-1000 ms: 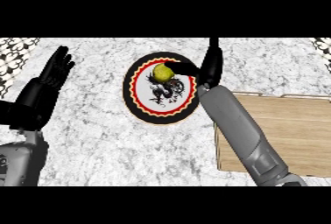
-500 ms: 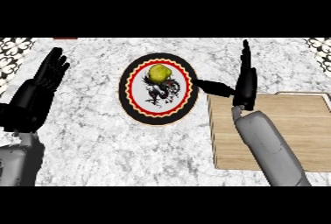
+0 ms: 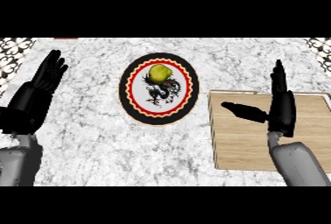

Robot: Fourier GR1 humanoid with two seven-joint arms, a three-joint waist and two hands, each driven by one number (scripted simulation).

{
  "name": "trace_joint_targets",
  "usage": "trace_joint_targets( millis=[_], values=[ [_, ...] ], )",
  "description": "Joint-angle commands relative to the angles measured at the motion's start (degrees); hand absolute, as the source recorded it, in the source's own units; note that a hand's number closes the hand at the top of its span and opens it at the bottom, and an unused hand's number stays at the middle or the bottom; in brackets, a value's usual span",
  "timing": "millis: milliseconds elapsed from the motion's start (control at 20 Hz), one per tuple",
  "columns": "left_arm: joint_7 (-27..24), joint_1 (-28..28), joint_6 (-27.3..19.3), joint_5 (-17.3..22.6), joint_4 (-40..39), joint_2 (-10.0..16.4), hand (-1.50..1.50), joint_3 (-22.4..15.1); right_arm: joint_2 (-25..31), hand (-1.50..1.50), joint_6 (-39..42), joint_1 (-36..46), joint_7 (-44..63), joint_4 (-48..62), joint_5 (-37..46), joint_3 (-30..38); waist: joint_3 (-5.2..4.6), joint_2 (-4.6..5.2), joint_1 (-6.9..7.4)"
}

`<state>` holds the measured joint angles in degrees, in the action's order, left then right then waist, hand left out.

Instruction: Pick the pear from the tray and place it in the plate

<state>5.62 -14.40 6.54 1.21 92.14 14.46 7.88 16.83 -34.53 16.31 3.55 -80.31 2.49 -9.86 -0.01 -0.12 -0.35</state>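
A yellow-green pear (image 3: 160, 71) lies on the upper part of a round plate (image 3: 138, 106) that has a black rim, a red ring and a dark dragon figure on white. To the plate's right sits a wooden tray (image 3: 245, 148) with nothing on it. My right hand (image 3: 282, 103) hovers open over the tray, fingers straight up and thumb pointing left, well apart from the pear. At the left edge my left hand (image 3: 35, 98) rests open with its fingers up.
The counter (image 3: 97, 148) is white-grey marble. Patterned black-and-white patches (image 3: 14, 48) show at both top corners.
My right hand has drawn back from the plate, rightward and down, and now stands over the tray. The pear stays on the plate. The left hand has barely shifted.
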Motion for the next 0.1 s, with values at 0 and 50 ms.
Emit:
trace_joint_targets(
  millis=[0,50],
  values=[
    [5.67,-0.16,-0.55,0.52,5.13,-0.53,0.0,-0.33,1.38,-1.5,2.17,-2.74,-1.61,-0.7,1.23,3.28,0.02,0.05,0.35],
    [-1.43,-1.33,2.28,1.24,-2.61,1.37,0.0,2.24,-0.22,-1.5,-0.46,-4.59,-0.47,-3.96,3.6,2.16,-0.01,0.09,0.15]
  ],
)
